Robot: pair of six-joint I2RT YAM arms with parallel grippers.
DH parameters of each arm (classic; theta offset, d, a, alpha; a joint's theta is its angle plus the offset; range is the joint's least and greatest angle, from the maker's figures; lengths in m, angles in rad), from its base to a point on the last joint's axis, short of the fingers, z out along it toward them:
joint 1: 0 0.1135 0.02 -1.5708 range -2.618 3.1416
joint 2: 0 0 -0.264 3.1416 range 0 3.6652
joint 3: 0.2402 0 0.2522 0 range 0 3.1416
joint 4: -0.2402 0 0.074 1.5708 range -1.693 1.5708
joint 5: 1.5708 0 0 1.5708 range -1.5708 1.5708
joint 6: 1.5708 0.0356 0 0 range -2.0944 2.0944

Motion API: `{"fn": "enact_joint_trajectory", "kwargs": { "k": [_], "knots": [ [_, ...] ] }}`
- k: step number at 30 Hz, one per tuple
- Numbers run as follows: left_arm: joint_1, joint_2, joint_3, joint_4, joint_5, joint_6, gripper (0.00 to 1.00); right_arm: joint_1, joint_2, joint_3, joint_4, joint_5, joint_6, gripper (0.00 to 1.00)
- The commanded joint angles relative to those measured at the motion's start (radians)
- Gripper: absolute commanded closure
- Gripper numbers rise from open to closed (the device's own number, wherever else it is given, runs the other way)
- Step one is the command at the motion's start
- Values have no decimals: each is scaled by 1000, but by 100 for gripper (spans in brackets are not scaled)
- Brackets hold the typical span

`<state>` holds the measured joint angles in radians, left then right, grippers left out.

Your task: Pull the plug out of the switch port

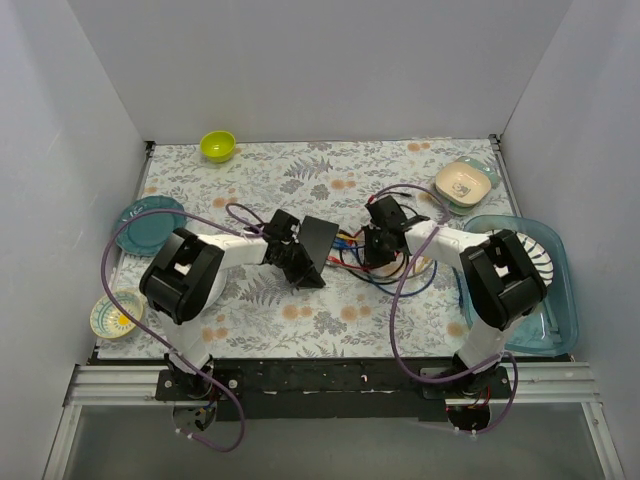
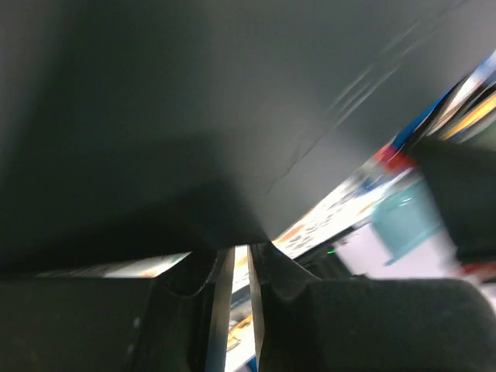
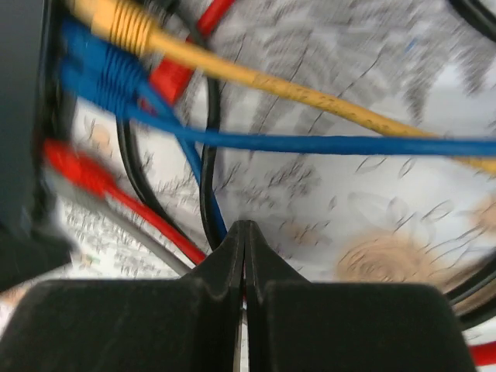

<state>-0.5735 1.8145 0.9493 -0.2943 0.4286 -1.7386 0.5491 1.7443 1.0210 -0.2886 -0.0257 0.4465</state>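
Flat, dark grey-black switch [image 1: 318, 248] at the middle of the floral surface [image 1: 330, 180], apparently tilted, between the two arms.

Its plain broad face fills the left wrist view. One edge carries a yellow plug [image 3: 124, 23], blue plugs [image 3: 97, 66] and a red plug [image 3: 77, 167], and the cables [image 1: 350, 245] loop toward the right arm. The left jaws are nearly together at the switch's near edge, with a thin slit between them; I cannot tell whether they pinch it. The right jaws are pressed closed among the cables, and I cannot tell whether they hold one.
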Motion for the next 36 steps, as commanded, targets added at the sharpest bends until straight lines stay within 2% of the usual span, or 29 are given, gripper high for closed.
{"fn": "enact_joint_trajectory", "kwargs": {
  "k": [1, 6, 11, 16, 20, 22, 25, 26, 28, 31, 32, 36],
  "knots": [
    [95, 107, 72, -100, -188, 62, 86, 81, -38, -65, -66, -115, 63, 99],
    [145, 207, 242, -169, -195, 103, 85, 190, -9, 23, -53, -149, 106, 99],
    [193, 278, 432, -239, -202, 131, 84, 233, 96, 154, -90, -143, 104, 99],
    [279, 283, 488, -258, -200, 137, 84, 235, 142, 282, -130, -122, 78, 99],
    [340, 240, 513, -276, -197, 155, 82, 218, 98, 390, -251, -1, 47, 99],
    [360, 200, 497, -281, -206, 159, 79, 207, 26, 416, -288, 99, 35, 95],
    [365, 102, 439, -263, -196, 166, 74, 184, -86, 403, -310, 239, 8, 77],
    [365, 53, 415, -252, -179, 162, 73, 157, -110, 358, -296, 254, -2, 65],
    [363, 10, 318, -206, -145, 137, 70, 106, -161, 302, -278, 235, -3, 61],
    [342, -56, 188, -145, -85, 100, 70, -26, -163, 190, -241, 115, 20, 62],
    [333, -69, 165, -125, -70, 97, 70, -70, -158, 165, -227, 89, 23, 68],
    [250, -109, 85, -101, -68, 85, 71, -95, -102, 80, -169, 53, 18, 79]
  ]
}}
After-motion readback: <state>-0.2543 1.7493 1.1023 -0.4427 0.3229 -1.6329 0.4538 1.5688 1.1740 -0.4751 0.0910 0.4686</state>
